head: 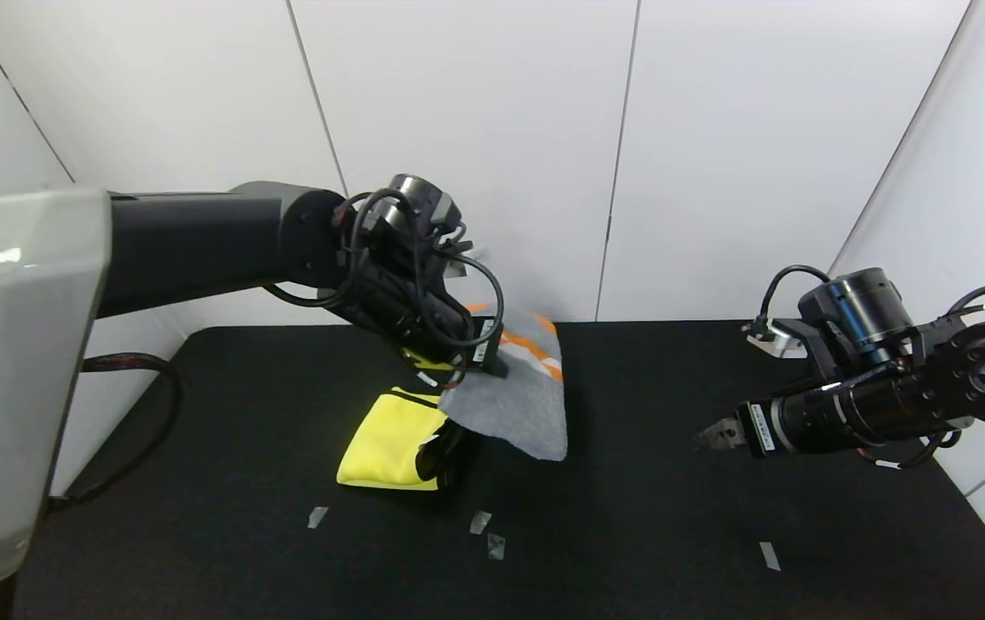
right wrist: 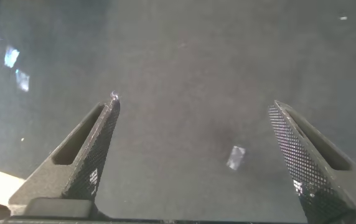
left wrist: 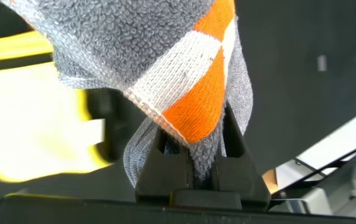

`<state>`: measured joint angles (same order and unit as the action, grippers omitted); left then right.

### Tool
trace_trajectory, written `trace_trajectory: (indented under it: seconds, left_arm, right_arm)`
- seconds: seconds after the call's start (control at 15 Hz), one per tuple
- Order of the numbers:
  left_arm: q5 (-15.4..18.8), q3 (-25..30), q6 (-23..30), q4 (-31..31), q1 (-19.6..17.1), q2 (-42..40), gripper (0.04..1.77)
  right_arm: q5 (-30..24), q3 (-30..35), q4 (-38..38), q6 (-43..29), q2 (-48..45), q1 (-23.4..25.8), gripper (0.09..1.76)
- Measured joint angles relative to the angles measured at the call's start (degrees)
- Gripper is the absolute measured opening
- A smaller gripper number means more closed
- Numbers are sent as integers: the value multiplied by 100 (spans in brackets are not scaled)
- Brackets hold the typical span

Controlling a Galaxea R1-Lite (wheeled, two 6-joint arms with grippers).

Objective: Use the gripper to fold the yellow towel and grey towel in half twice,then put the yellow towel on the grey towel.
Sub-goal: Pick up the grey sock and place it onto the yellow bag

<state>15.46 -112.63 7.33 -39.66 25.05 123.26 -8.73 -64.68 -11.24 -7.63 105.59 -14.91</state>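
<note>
The grey towel hangs lifted above the middle of the table, its orange-and-white band at the upper end and its lower grey corner drooping down toward the black surface; whether that corner touches the mat cannot be told. In the left wrist view the grey towel is bunched between the two black fingers, the orange patch sitting right at the grip. The left gripper is clamped on this upper, banded edge of the cloth, reaching in from the robot's left side. Just beside and below it, toward the robot's left, the yellow towel lies folded on the table, a compact bright block with a dark edge along its right side; its upper right corner sits close under the hanging grey cloth. The right gripper hovers well apart on the robot's right, low over the table, its fingers spread wide with nothing between them and only bare mat beneath. The table is covered in a matt black mat, marked with a few small pale tape pieces near the front edge. White panelled walls close the space behind and to the right. No containers are in view.
</note>
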Motion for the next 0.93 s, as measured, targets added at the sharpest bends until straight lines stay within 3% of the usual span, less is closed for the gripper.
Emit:
trace_trajectory:
  seconds: [0.13,0.27,0.47,0.67,0.93]
  left_arm:
    - [123,9,-126,-150,-325,-77,21]
    - [605,52,-196,-241,-664,-118,21]
    - [986,304,-525,-252,-1167,-138,21]
    - [1374,734,-801,-206,-1508,-151,21]
    - [1598,1241,-1056,-17,-1825,-85,21]
  right_arm:
    - [6,33,-2,0,-30,-60,171]
    - [13,68,0,-2,-57,-99,171]
    - [22,107,0,5,-107,-116,171]
    - [24,127,0,5,-133,-176,171]
    - [39,221,0,2,-141,-228,171]
